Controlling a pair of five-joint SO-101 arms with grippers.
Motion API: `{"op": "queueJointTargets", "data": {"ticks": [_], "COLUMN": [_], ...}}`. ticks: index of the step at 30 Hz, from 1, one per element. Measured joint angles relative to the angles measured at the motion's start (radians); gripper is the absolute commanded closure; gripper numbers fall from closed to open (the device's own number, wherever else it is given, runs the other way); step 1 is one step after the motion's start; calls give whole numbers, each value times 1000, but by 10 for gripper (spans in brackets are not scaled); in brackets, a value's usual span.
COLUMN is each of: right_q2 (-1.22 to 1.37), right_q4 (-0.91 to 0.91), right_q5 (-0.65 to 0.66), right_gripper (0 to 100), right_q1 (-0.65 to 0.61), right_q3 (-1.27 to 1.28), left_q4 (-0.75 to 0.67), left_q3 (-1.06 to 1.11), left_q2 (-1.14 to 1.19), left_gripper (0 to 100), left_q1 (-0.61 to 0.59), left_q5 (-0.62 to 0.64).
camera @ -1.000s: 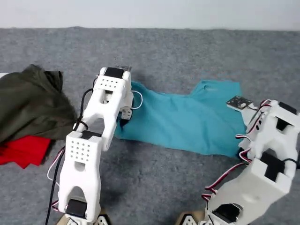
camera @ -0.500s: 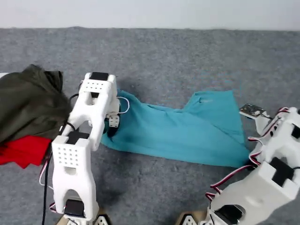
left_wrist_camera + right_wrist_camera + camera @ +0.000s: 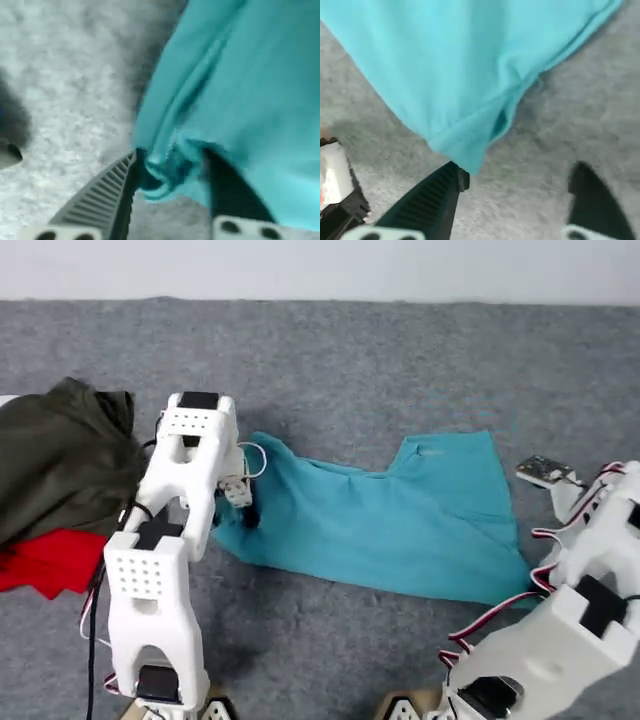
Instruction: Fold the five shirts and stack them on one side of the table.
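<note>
table: gray felt, carrying shirts
teal shirt: lying spread mid-table
olive shirt: lying heaped at left edge, overlapping red shirt

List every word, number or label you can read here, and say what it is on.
No text can be read.
The teal shirt, the dark green shirt and the red shirt show no print.
Any marking on the small board is too small to read.

Soft teal cloth shirt, fuzzy grey table
</note>
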Motion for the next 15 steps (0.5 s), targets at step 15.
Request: {"op": "queueJointTargets", "data": {"ticks": [15], "right_q2": [0], "right_q4": [6], "right_q5": [-2], "right_gripper": [627], "right_q1": [-55], "right_q3": [-192], "left_q4": [0], "left_q3": [8], "left_q2": [-272], "left_gripper": [555], "left_q1": [3], "left_q5": [-49]}}
